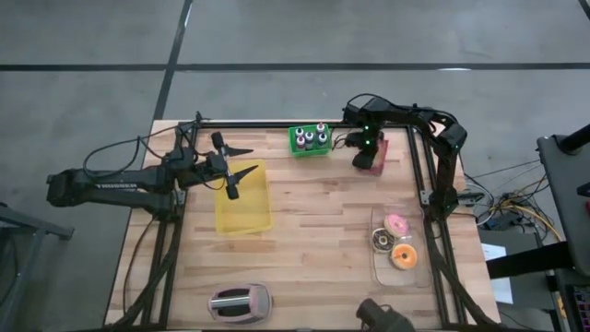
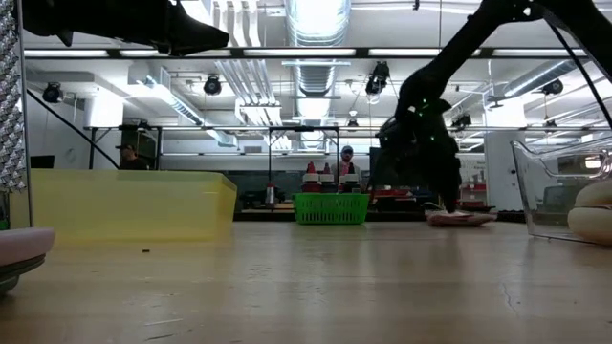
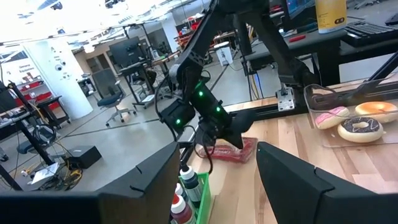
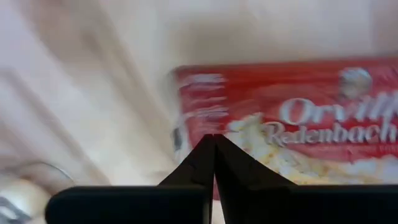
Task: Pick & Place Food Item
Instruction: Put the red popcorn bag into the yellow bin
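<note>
The butcher-block table (image 1: 313,198) fills the high view, its pale planks framed by black rails. Only that view shows the whole layout: a translucent yellow bin (image 1: 244,198) on the left side, a clear tray (image 1: 403,244) holding 3 round doughnuts near the right edge, and a pink toaster-like appliance (image 1: 240,302) at the near edge. The low view instead shows the room behind, where 2 people appear far off, and cuts the tray off at its frame edge.

The left gripper (image 1: 236,161) hovers over the far rim of the bin, its 2 pointed fingers spread apart and holding nothing. The right gripper (image 4: 214,144) sits low over a flat red popcorn packet (image 4: 292,121) at the table's far right; the right wrist view shows its tapered fingers pressed together tip to tip, the packet's glossy printed label blurred beneath them and cut off at the frame edge. Whether the tips touch the packet is hard to make out.

A green basket (image 1: 310,140) of small bottles stands just beside the packet.
</note>
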### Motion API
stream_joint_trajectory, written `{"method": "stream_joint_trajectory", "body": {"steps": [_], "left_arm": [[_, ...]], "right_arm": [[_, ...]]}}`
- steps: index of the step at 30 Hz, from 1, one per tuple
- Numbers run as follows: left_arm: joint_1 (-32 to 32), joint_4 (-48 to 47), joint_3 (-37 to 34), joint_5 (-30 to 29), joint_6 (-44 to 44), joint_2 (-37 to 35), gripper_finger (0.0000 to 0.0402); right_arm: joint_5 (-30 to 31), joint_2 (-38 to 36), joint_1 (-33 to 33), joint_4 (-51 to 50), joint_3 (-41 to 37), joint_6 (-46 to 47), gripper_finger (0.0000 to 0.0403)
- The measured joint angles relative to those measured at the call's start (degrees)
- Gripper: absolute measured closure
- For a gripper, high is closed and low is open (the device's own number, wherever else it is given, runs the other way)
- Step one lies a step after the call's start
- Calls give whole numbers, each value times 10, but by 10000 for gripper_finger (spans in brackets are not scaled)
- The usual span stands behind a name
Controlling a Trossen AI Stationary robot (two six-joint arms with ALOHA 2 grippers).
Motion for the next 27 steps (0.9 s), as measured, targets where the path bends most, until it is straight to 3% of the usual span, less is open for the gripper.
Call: {"method": "stream_joint_trajectory", "body": {"steps": [7, 12, 27], "left_arm": [[0, 0, 0, 0, 0, 0, 184], [0, 0, 0, 0, 0, 0, 184], [0, 0, 0, 0, -2, 0, 184]], "right_arm": [[-47, -7, 58, 8, 3, 6, 395], [-26, -10, 88, 34, 7, 31, 395], [46, -20, 5, 33, 24, 51, 395]]}}
